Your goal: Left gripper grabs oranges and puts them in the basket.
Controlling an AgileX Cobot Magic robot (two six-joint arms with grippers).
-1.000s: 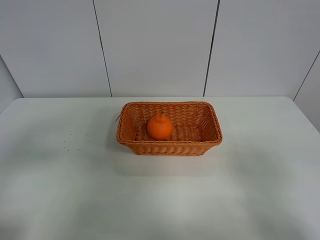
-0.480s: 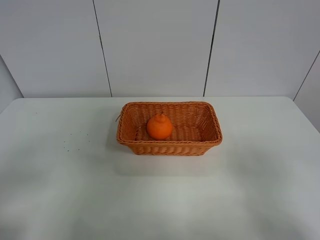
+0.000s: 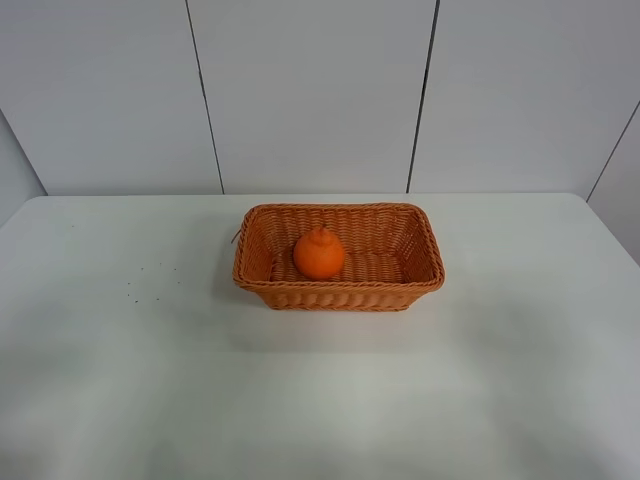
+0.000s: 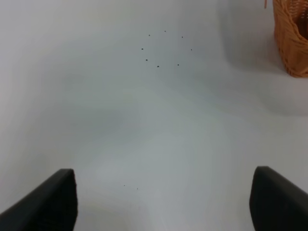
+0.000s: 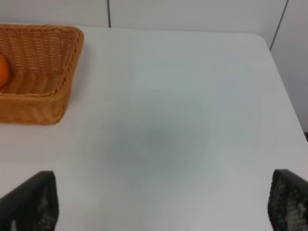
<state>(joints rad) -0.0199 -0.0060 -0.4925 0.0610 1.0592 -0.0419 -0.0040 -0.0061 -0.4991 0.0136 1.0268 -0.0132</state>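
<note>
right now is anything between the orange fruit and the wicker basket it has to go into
Nothing visible does. The bright orange knob-topped fruit already sits inside the rectangular orange-brown woven wicker basket, left of its centre, on the white table.

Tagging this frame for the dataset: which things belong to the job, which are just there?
Job:
- orange, already lying in the basket
- basket
- left hand, open, over bare table

Just there:
- right hand, open
- table
- dark specks on the table

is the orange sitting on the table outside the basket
No, the orange sits inside the basket, left of its middle, in the exterior high view.
</note>
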